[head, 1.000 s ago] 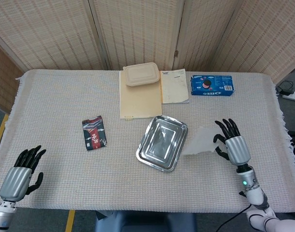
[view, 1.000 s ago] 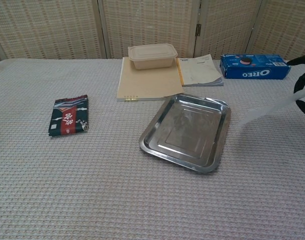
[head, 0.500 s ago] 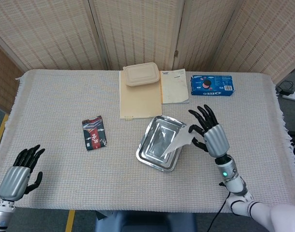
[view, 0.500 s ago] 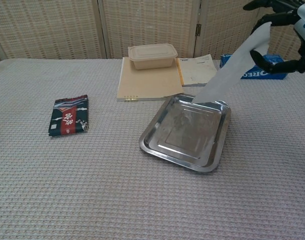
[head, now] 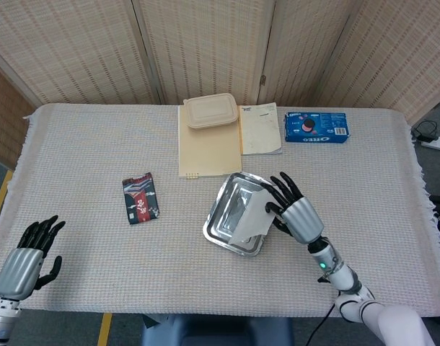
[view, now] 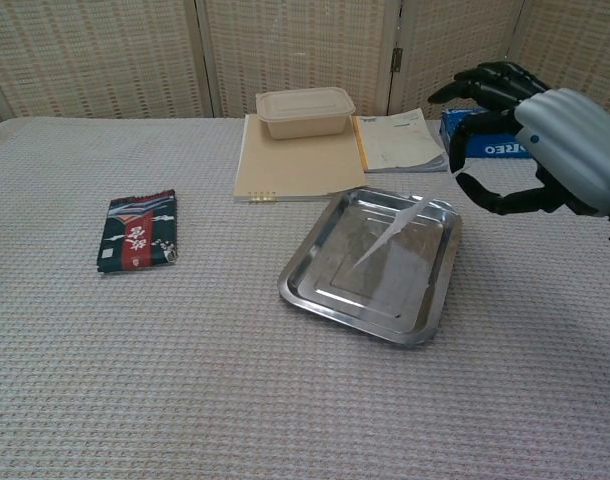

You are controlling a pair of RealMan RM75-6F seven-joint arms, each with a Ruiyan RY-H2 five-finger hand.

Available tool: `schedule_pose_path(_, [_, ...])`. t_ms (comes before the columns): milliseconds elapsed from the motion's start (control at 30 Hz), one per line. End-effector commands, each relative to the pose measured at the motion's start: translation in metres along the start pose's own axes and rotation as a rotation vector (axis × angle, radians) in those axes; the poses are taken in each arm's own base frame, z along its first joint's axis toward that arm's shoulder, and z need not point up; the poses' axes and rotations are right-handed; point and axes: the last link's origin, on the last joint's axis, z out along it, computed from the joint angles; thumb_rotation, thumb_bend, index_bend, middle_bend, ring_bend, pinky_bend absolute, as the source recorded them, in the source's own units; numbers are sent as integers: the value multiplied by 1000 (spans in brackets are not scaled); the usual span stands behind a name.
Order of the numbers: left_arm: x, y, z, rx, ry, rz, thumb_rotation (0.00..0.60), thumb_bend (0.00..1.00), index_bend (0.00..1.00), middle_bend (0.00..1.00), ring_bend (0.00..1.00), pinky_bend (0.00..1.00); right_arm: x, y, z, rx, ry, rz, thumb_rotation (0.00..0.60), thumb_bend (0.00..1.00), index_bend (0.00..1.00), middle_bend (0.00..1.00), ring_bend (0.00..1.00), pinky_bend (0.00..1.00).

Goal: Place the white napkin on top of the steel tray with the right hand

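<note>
The steel tray (head: 221,218) (view: 330,290) lies at the table's middle. The white napkin (head: 250,216) (view: 395,232) hangs tilted over the tray's right half, its lower end above the tray floor. Its upper end runs up to the fingers of my right hand (head: 296,215) (view: 550,140), which hovers just right of the tray with its fingers spread and holds that end. The grip point itself is hard to make out. My left hand (head: 22,263) hovers at the near left table edge with nothing in it; the chest view does not show it.
A beige lidded container (head: 210,110) sits on a tan folder (head: 205,151) behind the tray, beside a booklet (head: 260,128) and a blue Oreo box (head: 315,126). A dark patterned packet (head: 141,198) lies to the left. Folding screens stand behind the table.
My right hand has carried the napkin leftward from the table's right side to over the tray. The napkin's lower end now hangs above the tray. The left hand barely moved.
</note>
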Motion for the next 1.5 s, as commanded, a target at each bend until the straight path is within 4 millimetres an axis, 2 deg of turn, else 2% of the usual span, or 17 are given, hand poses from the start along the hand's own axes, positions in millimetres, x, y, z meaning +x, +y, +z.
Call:
schedule_pose_path(33, [-2,0,0,0,-5,11,600,630,0,0,0,0,-17,-5,-7,65,-73,-107,600,550,692,209,95,0])
schedule_pose_path(367, [2,0,1,-3,5,-16,600,629,0,0,0,0,-30,-6,-27,93,-175,-94,600,550,692,209,119,0])
schedule_pose_path(633, [2,0,1,-4,4,-23,600,630,0,0,0,0,-39,4,-38,92,-272,-165,600,550,694,213,124,0])
schedule_pose_path(700, [2,0,1,-4,7,-25,600,630,0,0,0,0,-40,5,-38,88,-284,-181,600,550,694,213,125,0])
schedule_pose_path(833, [3,0,0,-3,5,-26,600,630,0,0,0,0,-39,13,-31,111,-289,-323,600,550,698,215,130,0])
schedule_pose_path(933, [2,0,1,-3,5,-26,600,630,0,0,0,0,-43,14,-28,89,-305,-322,600,550,703,218,134,0])
schedule_pose_path(1300, [4,1,0,-12,1,-56,600,630,0,0,0,0,-52,-3,-15,86,-271,-323,600,550,721,230,124,0])
schedule_pose_path(1500, [6,0,-3,-13,5,-64,600,629,0,0,0,0,-56,-10,-16,79,-263,-303,600,550,706,208,97,0])
